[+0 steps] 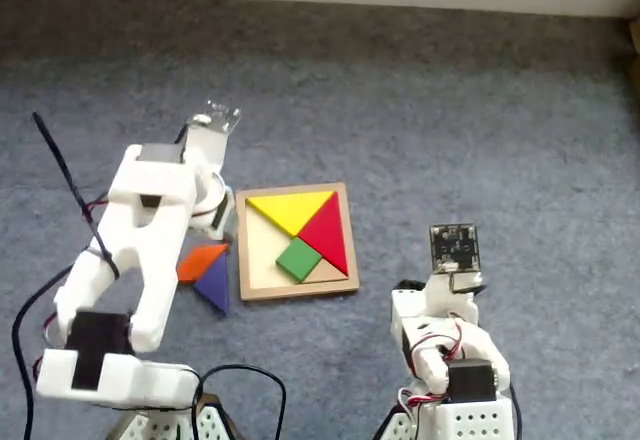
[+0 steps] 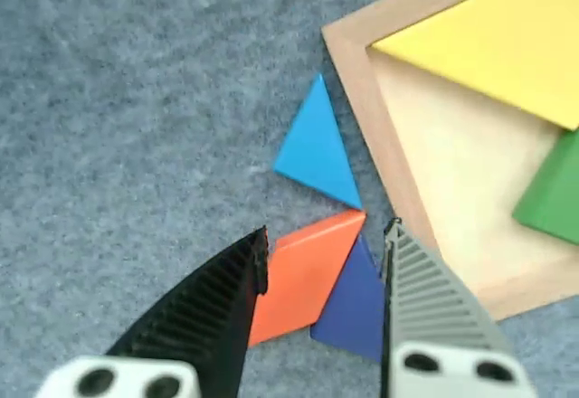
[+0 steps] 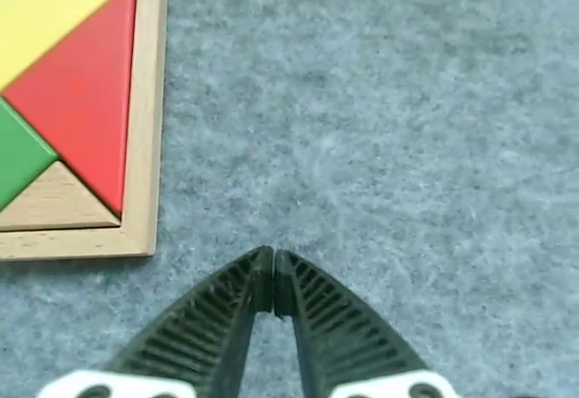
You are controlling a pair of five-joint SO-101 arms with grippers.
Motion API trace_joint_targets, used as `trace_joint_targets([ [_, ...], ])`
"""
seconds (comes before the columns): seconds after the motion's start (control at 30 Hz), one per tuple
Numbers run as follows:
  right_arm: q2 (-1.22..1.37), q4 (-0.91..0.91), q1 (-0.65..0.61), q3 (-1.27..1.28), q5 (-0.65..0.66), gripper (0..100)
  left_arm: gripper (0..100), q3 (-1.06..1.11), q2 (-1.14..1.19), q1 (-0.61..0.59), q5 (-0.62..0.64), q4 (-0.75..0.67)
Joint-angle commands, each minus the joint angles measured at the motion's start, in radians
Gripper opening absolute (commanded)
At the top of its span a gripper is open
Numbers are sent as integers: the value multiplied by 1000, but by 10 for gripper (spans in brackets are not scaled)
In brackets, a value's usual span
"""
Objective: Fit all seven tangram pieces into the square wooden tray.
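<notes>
Yellow (image 1: 288, 210), red (image 1: 328, 232), green (image 1: 298, 258) pieces lie in the tray (image 1: 300, 291); orange (image 1: 200, 260), blue (image 1: 215, 282) outside.

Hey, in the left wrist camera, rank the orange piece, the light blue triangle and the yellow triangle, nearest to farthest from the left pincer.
1. Orange piece, between the fingers of the left pincer.
2. Light blue triangle, outside, beside the tray.
3. Yellow triangle, inside the tray.

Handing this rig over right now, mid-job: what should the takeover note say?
Left gripper: open, empty, over the orange parallelogram.
Right gripper: shut, empty, over grey carpet beside the square wooden tray.
Done: yellow triangle, red triangle, green square and tan triangle sit in the tray.
Left: orange parallelogram, dark blue triangle and light blue triangle lie on the carpet beside the tray; its bare part awaits them.
</notes>
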Motion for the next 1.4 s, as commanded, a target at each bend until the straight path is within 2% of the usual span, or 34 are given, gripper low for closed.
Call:
trace_joint_targets([
  [0.0, -8, -19, 12, 142, -3, 18, 215, -108, 81, 5, 9, -12],
  [0.33, -8, -19, 12, 142, -3, 18, 210, -329, 387, -15, 9, -3],
  [0.53, -8, -19, 21, 142, -3, 18, 132, -361, 409, 1, 3, 48],
  [0.7, -8, -19, 59, 142, -3, 18, 126, -363, 404, 21, 0, 69],
  [0.9, -8, -19, 59, 142, -3, 18, 126, -380, 352, 19, -137, 126],
  [1.07, -8, -19, 59, 142, -3, 18, 126, -371, 199, 24, -315, 169],
  [1.27, -8, -19, 59, 142, -3, 18, 126, -371, 76, 93, -559, 261],
  [1.37, -8, -19, 59, 142, -3, 18, 126, -371, 74, 137, -637, 295],
])
